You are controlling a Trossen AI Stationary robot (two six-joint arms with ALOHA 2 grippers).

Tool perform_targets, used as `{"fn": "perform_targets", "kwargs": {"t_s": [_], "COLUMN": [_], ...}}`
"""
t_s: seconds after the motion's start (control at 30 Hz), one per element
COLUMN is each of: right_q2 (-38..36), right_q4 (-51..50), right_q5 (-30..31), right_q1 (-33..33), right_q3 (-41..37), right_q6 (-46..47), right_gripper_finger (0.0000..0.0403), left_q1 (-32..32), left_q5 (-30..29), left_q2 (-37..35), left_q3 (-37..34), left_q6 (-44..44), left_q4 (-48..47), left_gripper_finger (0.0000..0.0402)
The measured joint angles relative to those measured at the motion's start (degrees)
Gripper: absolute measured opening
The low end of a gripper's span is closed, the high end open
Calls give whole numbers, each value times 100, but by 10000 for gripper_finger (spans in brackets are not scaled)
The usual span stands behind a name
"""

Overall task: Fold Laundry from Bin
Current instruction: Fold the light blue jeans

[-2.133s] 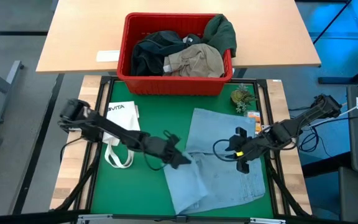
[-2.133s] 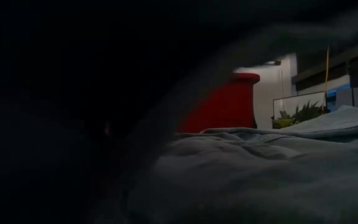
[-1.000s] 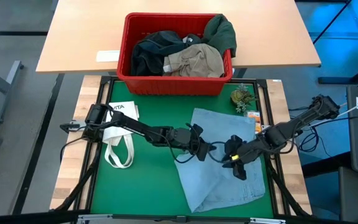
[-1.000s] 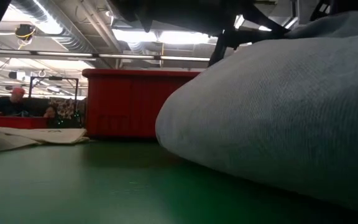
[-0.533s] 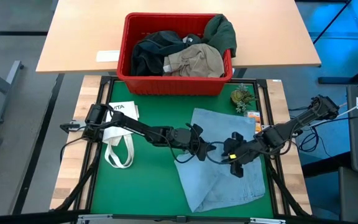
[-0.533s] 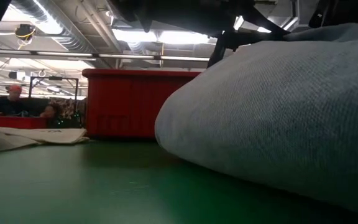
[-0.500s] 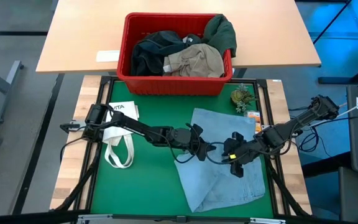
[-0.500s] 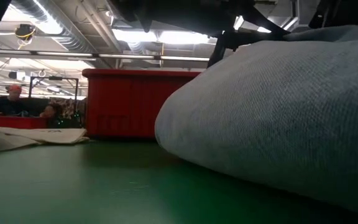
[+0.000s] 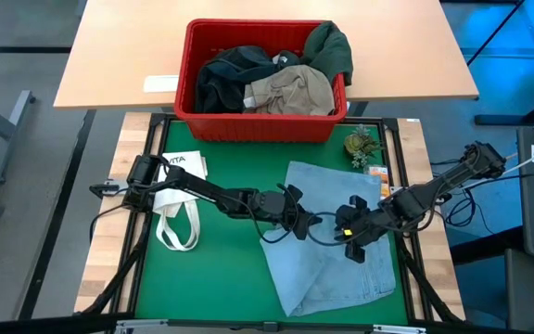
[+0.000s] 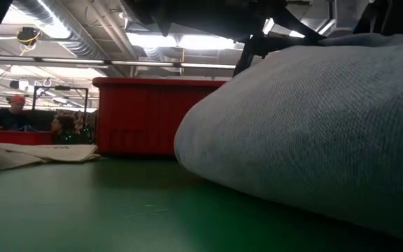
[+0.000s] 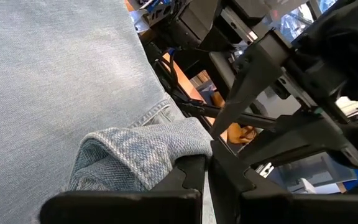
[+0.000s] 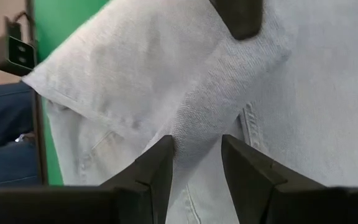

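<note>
From above, we see the jeans (image 9: 327, 237) lying on the green mat (image 9: 207, 278), toward 4 o'clock from its middle, with one part folded over at about 3 o'clock from the mat centre. The left gripper (image 9: 306, 224) reaches across the mat to this fold, and in its wrist view its fingers (image 11: 188, 171) are pressed together, pinching a denim edge (image 11: 138, 152). The right gripper (image 9: 346, 232) sits just beside it, at 3 o'clock from it, on top of the jeans. In its own wrist view the fingers (image 12: 160, 165) stand a little apart with a ridge of denim (image 12: 197, 118) between them; we cannot tell if they really squeeze it. The bin (image 9: 262, 122) stands on the counter (image 9: 109, 65) at 12 o'clock from the mat, and it holds dark clothes (image 9: 225, 79), a beige piece (image 9: 290, 91) and a green piece (image 9: 327, 46) that hangs over its rim. A white tote (image 9: 179, 199) lies at 9 o'clock on the mat, under the left arm. A small plant (image 9: 362, 144) is at 1 o'clock from the jeans. In the low view the denim fills the near side, the bin (image 10: 149, 115) is behind, and people (image 10: 9, 115) sit far in the room.
</note>
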Motion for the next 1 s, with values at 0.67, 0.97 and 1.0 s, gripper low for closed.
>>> {"fn": "perform_targets", "kwargs": {"t_s": [0.67, 0.97, 1.0], "right_q2": [248, 596, 609], "right_q4": [231, 262, 259], "right_q5": [-138, 219, 230], "right_q1": [0, -4, -4], "right_q3": [0, 0, 0], "right_q6": [-2, -4, -4], "right_gripper_finger": [138, 137, 135], "left_q1": [-3, -15, -15], "left_q5": [-3, -10, -8], "left_q2": [-2, -4, -4], "left_q3": [0, -2, -2], "left_q6": [-1, 2, -1], "left_q4": [-2, 31, 31], "left_gripper_finger": [5, 5, 5]}}
